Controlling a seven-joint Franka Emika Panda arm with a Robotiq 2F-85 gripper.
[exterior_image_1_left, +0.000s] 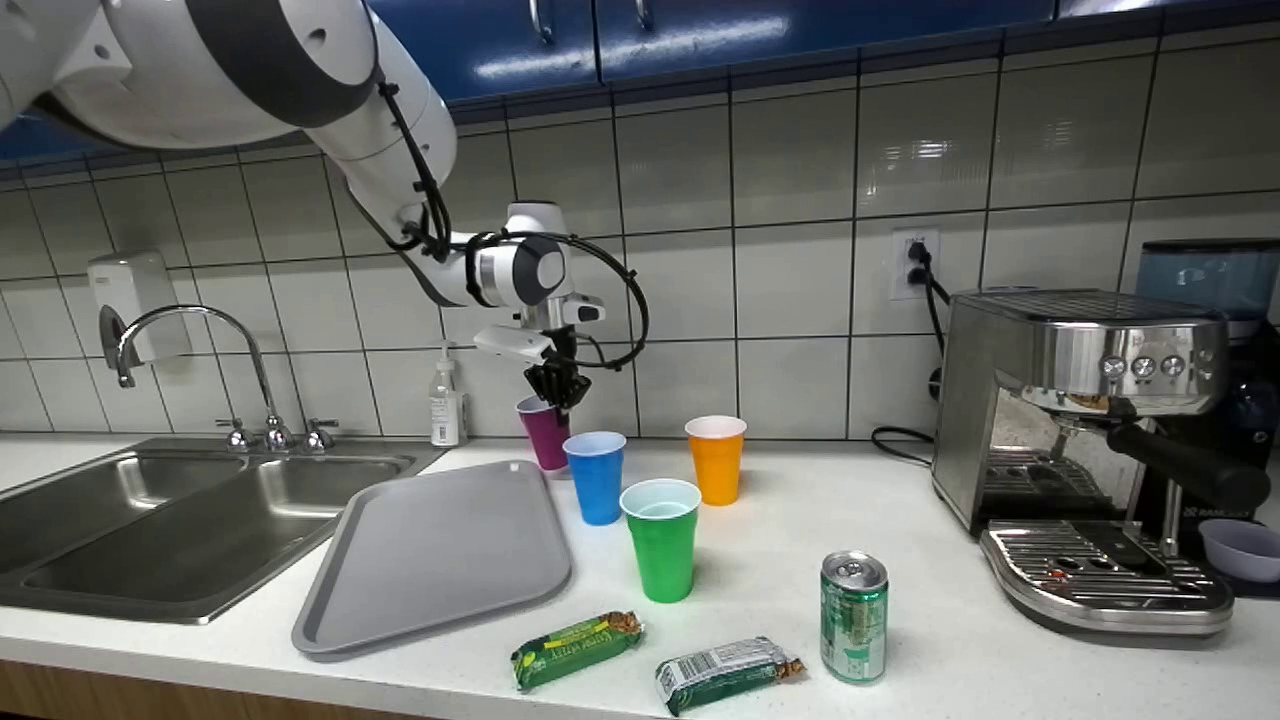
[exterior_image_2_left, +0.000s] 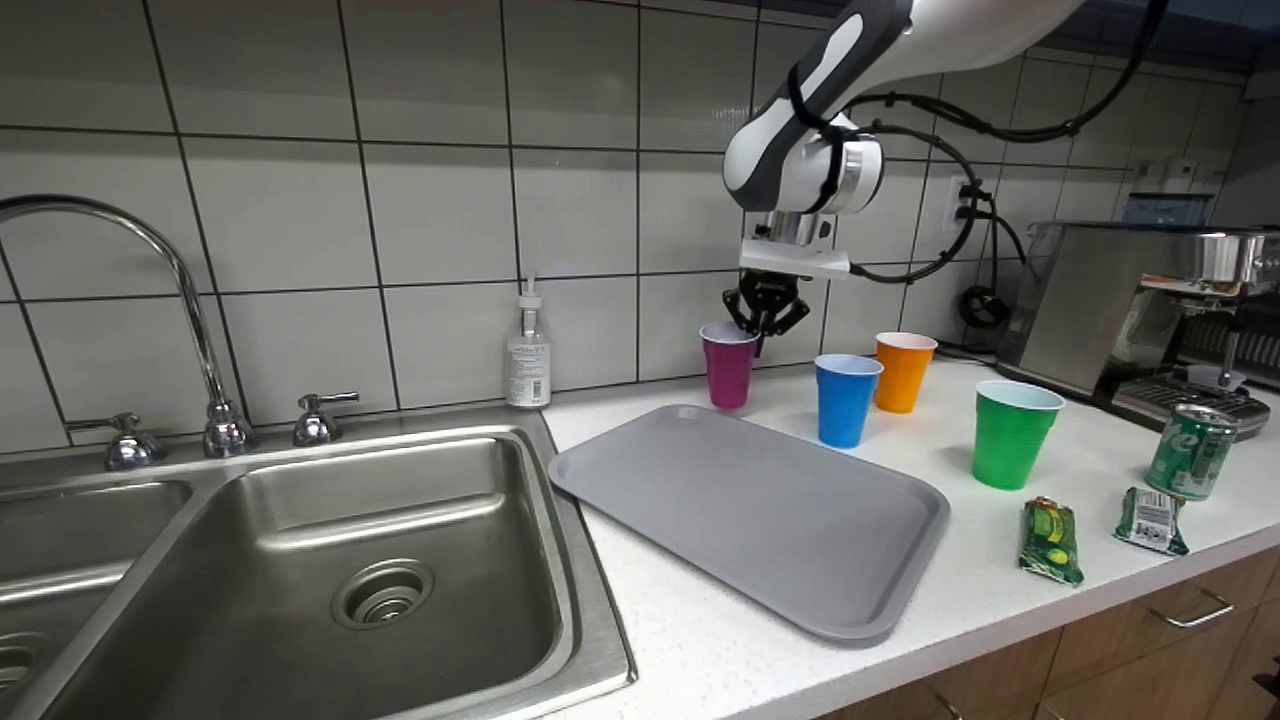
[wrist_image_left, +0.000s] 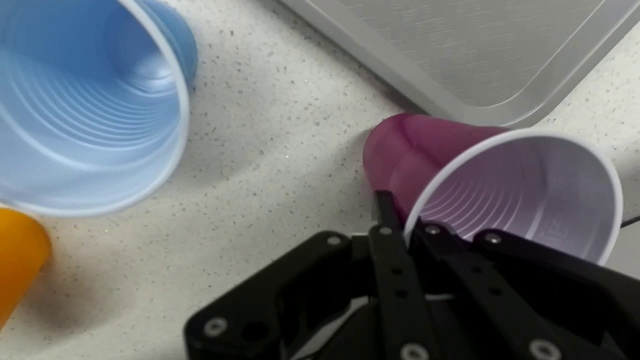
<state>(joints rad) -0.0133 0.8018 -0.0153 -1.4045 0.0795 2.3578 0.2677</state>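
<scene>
The purple cup (exterior_image_1_left: 545, 438) with a white inside stands near the tiled wall, behind the grey tray, and leans slightly in an exterior view. It also shows in an exterior view (exterior_image_2_left: 728, 375) and in the wrist view (wrist_image_left: 405, 145). My black gripper (exterior_image_1_left: 563, 402) points down at this cup's rim. In the wrist view the gripper (wrist_image_left: 404, 220) has one finger outside the cup wall and the other inside, closed on the rim. The inner fingertip is mostly hidden. I cannot tell whether the cup's base touches the counter. A blue cup (exterior_image_1_left: 597, 478) stands beside it.
An orange cup (exterior_image_1_left: 716, 462) and a green cup (exterior_image_1_left: 663, 545) stand upright nearby. The grey tray (exterior_image_2_left: 760, 510) lies between cups and sink (exterior_image_2_left: 400, 540). A soap bottle (exterior_image_2_left: 528, 350), two wrapped bars (exterior_image_1_left: 577, 650) (exterior_image_1_left: 728, 674), a can (exterior_image_1_left: 854, 620) and a coffee machine (exterior_image_1_left: 1090, 400) are around.
</scene>
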